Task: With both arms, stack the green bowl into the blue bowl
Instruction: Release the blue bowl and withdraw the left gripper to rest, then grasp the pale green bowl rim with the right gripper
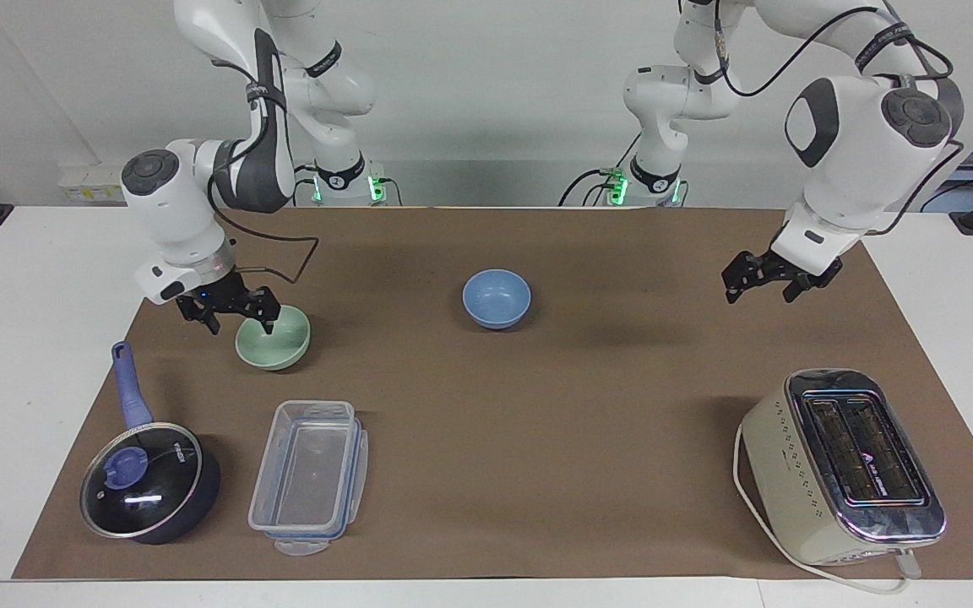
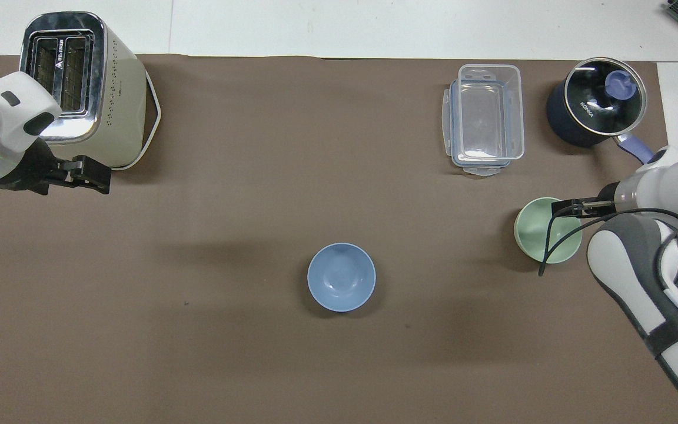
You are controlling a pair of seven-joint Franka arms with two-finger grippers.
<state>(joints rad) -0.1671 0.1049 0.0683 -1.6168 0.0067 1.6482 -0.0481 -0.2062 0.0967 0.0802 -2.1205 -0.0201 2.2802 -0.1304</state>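
The green bowl sits upright on the brown mat toward the right arm's end of the table; it also shows in the overhead view. The blue bowl sits upright and empty at the mat's middle. My right gripper is open and low at the green bowl's rim, one finger over the bowl's inside, the other outside it. I cannot tell if it touches the rim. My left gripper is open and empty, up over the mat beside the toaster.
A cream toaster stands toward the left arm's end. A clear plastic container and a dark-blue lidded saucepan stand farther from the robots than the green bowl. The saucepan's handle points toward the right gripper.
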